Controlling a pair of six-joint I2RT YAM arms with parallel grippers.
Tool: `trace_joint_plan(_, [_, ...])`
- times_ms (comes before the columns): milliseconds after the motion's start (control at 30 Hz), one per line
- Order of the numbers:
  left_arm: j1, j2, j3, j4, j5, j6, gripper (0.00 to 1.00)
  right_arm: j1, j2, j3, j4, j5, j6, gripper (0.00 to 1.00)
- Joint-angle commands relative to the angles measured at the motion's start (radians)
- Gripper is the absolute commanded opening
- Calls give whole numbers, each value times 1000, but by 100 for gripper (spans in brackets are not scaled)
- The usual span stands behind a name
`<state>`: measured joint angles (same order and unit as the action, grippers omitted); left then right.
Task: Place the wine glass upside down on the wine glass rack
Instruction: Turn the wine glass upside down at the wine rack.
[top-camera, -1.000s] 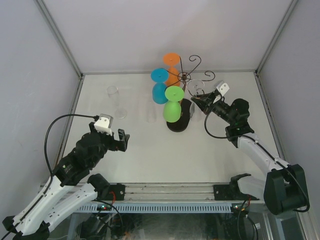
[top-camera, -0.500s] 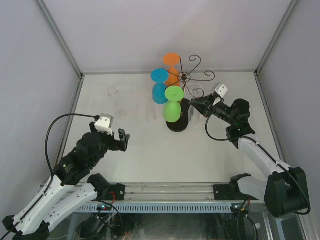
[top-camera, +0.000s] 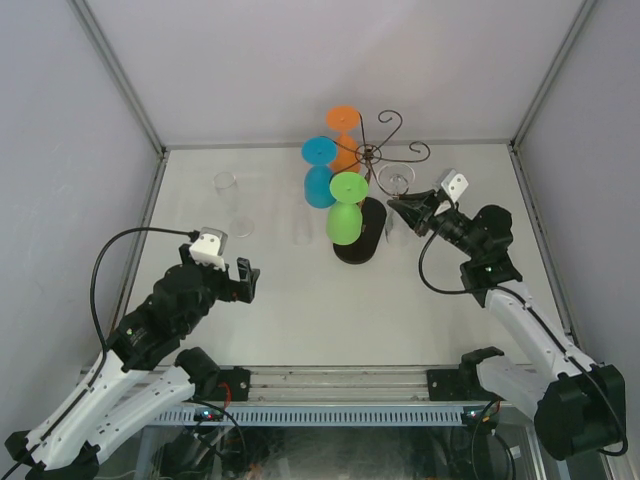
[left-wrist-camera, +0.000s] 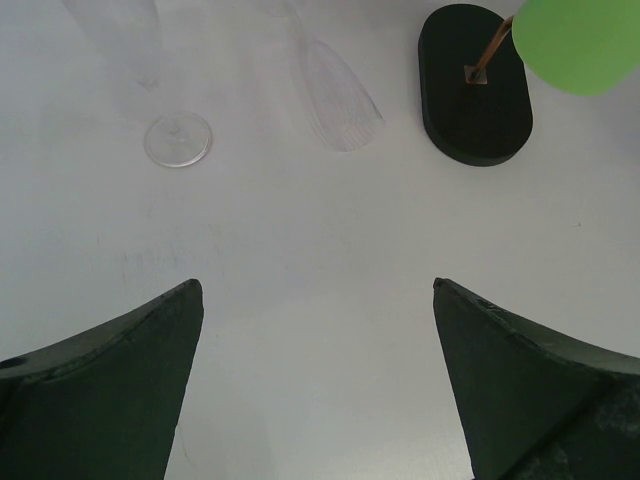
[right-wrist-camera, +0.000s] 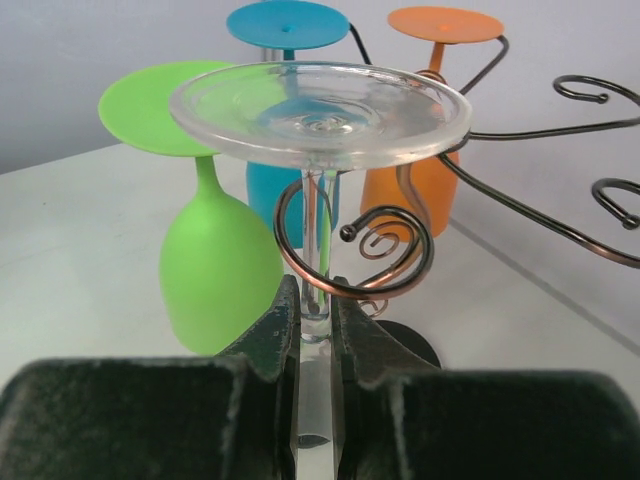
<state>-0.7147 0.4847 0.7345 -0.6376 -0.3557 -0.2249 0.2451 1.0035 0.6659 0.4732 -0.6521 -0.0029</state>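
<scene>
- Table (top-camera: 300, 300), white, carries everything.
- Wine glass rack (top-camera: 371, 153) stands far-centre on its black oval base, with its scroll arms spread.
- Left gripper (left-wrist-camera: 315, 290) hangs over bare tabletop, jaws wide apart and holding nothing.
- Right gripper (right-wrist-camera: 317, 300) is clamped tight on the stem of the clear wine glass (right-wrist-camera: 320, 105).
- That glass is inverted, its stem inside a curled rack arm and its foot above the curl.
- Green glass (right-wrist-camera: 215, 265), blue glass (top-camera: 319, 186) and orange glass (top-camera: 345, 152) hang inverted alongside.
</scene>
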Motion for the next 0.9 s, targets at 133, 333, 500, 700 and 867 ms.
trace_joint_plan(133, [5, 12, -7, 32, -5, 14, 100, -1, -44, -15, 17, 160, -16, 0])
trace_joint_plan(333, [5, 11, -7, 32, -6, 13, 100, 0, -17, -14, 27, 201, -1, 0])
trace_joint_plan(500, [5, 11, -7, 31, -6, 13, 100, 8, 7, -14, 25, 240, -5, 2])
trace_joint_plan(700, [5, 10, -6, 30, -12, 12, 100, 31, 48, -14, 33, 255, -15, 6])
trace_joint_plan(867, [5, 9, -8, 30, -15, 13, 100, 38, 64, -13, 41, 264, -12, 14])
